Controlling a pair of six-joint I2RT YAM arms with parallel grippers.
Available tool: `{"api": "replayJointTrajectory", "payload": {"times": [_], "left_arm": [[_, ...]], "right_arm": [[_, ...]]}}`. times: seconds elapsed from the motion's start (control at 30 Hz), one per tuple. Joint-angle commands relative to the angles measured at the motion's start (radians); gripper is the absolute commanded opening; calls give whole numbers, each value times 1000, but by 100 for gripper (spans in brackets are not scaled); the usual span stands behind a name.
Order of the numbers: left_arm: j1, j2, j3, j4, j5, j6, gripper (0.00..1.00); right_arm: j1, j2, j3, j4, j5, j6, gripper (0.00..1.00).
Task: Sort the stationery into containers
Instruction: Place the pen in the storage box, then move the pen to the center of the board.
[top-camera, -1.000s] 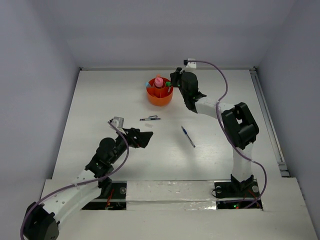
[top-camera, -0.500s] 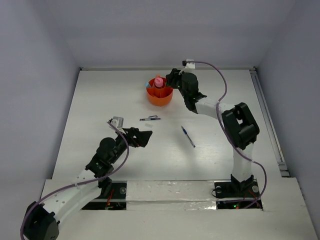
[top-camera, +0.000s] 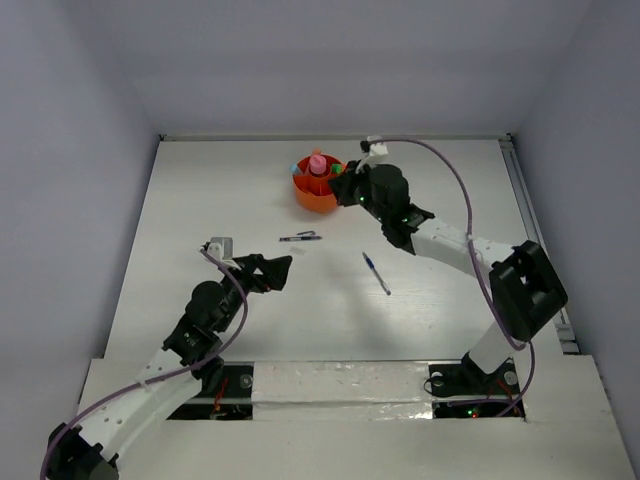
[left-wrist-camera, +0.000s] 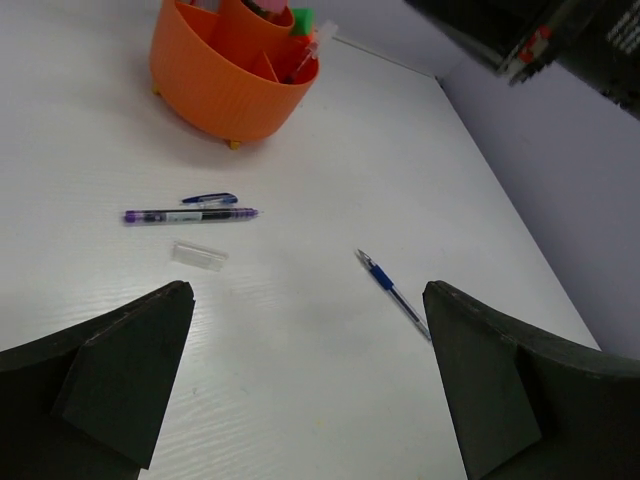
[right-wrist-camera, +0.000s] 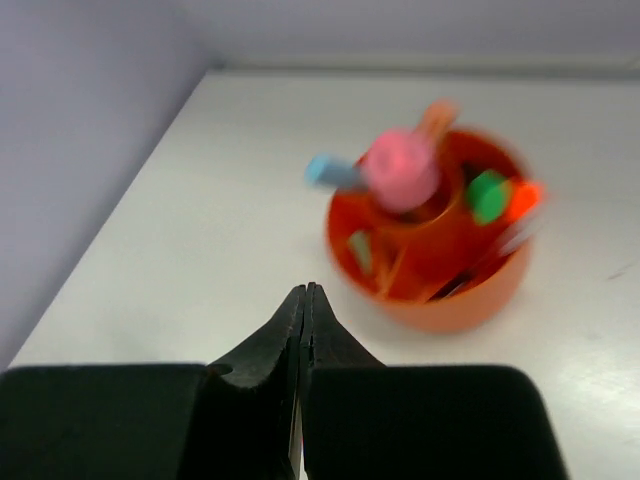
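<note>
The right gripper (right-wrist-camera: 303, 300) is pinched shut on nothing, near the orange cup (right-wrist-camera: 440, 300), which seems part-filled, though that view is blurred. The left gripper (left-wrist-camera: 305, 295) gapes wide and empty, facing the purple pen (left-wrist-camera: 190, 215) and the blue pen (left-wrist-camera: 393, 292). I'd straddle one barrel squarely before closing.

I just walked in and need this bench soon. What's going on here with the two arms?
The arms are sorting stationery into the orange cup, which already holds a pink piece and a few coloured markers. The right gripper hangs near the cup, shut, with nothing visible between its jaws. The left gripper is wide open above the table, facing a dark pen and a blue pen that lie loose.
</note>
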Motion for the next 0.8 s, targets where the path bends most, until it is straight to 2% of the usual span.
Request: {"api": "replayJointTrajectory", "payload": {"times": [0.0, 0.13, 0.17, 0.27, 0.33, 0.47, 0.77], "left_arm": [[1, -52, 21, -31, -91, 19, 99], [1, -105, 20, -75, -157, 16, 98], [1, -128, 18, -95, -189, 12, 98], [1, -176, 15, -138, -249, 2, 98], [1, -199, 12, -153, -270, -2, 98], [1, -231, 9, -169, -289, -4, 98], [1, -210, 14, -160, -272, -2, 98]], "right_arm": [[84, 22, -30, -160, -140, 4, 0], [132, 66, 22, -253, -203, -37, 10], [132, 91, 53, -282, -218, -45, 17], [141, 164, 123, -359, -258, -77, 30], [141, 210, 206, -402, -281, -114, 34], [172, 339, 356, -494, -304, -160, 38], [181, 582, 656, -695, -286, -278, 39]]}}
